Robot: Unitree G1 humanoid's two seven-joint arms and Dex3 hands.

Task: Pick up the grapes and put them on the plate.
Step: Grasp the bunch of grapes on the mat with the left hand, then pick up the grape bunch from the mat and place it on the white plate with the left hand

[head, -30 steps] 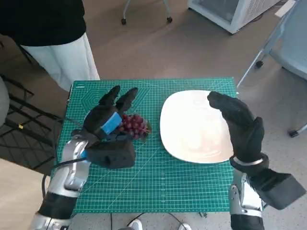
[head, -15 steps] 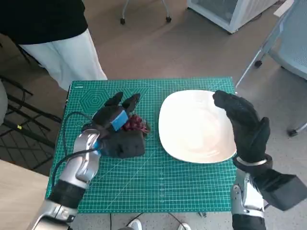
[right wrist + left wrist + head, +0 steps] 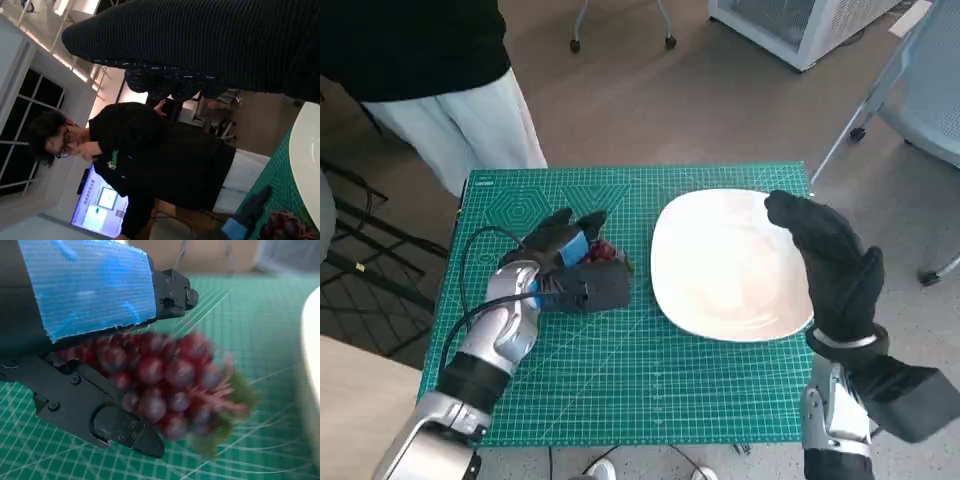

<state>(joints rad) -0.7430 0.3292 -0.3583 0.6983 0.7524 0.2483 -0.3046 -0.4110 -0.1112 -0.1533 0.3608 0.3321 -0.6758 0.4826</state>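
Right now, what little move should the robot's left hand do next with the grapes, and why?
Probably close the fingers and lift a little. The left hand is open around the grapes, which lie on the green mat beside the white plate, not on it. There is no grip yet; once the fingers close, a small lift tests it before moving to the plate.

My left hand (image 3: 563, 262) covers most of the grapes (image 3: 603, 253); my fingers are open and don't grip them yet. At three o'clock, my right hand (image 3: 830, 262) hides the plate's (image 3: 720, 265) rim.
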